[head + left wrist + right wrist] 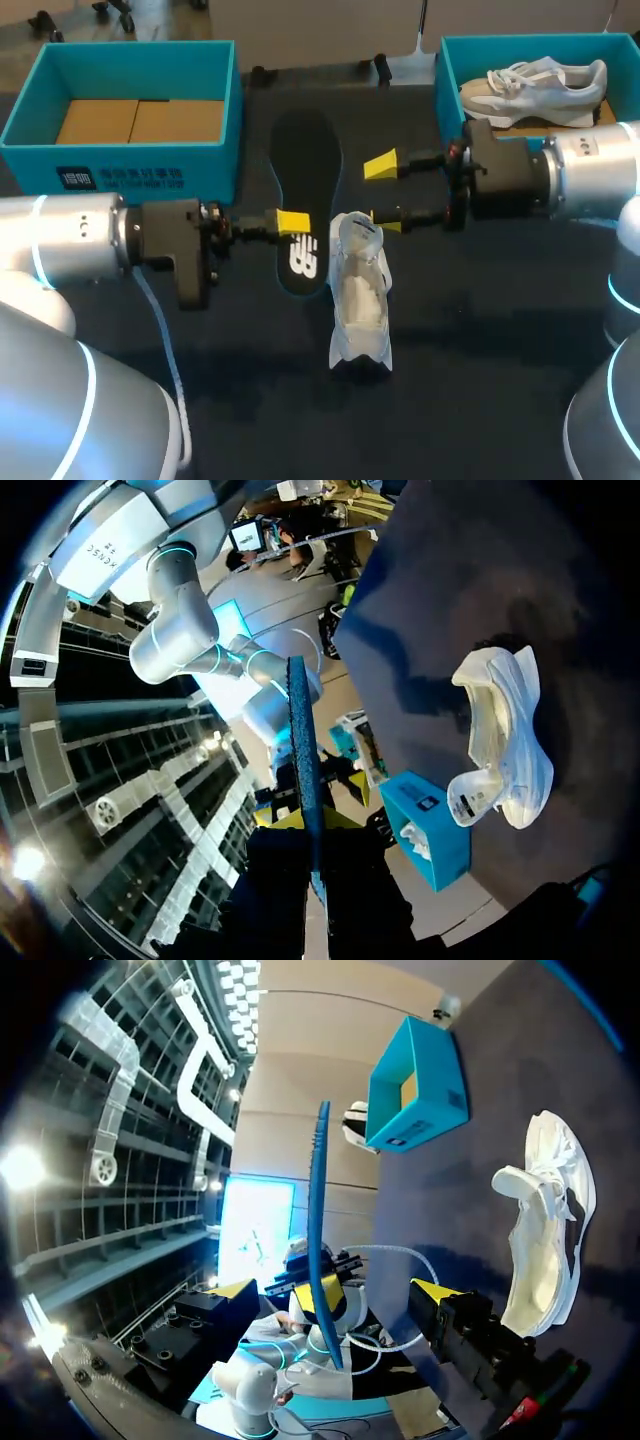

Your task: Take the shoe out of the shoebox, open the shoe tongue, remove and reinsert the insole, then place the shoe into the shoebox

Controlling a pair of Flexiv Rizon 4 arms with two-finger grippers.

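Left claw (293, 222) is clamping one end of the insole (305, 150) (solid grip), right claw (383, 195) is gaping wide, holding nothing, with the shoe (360, 290) lying on the table well below its fingers, so I'm thinking it should be closing on the insole next, to hold it together with the left claw.

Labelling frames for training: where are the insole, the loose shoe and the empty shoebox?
insole (305, 160), head view, wide black end
loose shoe (360, 295), head view, white inside
empty shoebox (205, 170), head view, front wall
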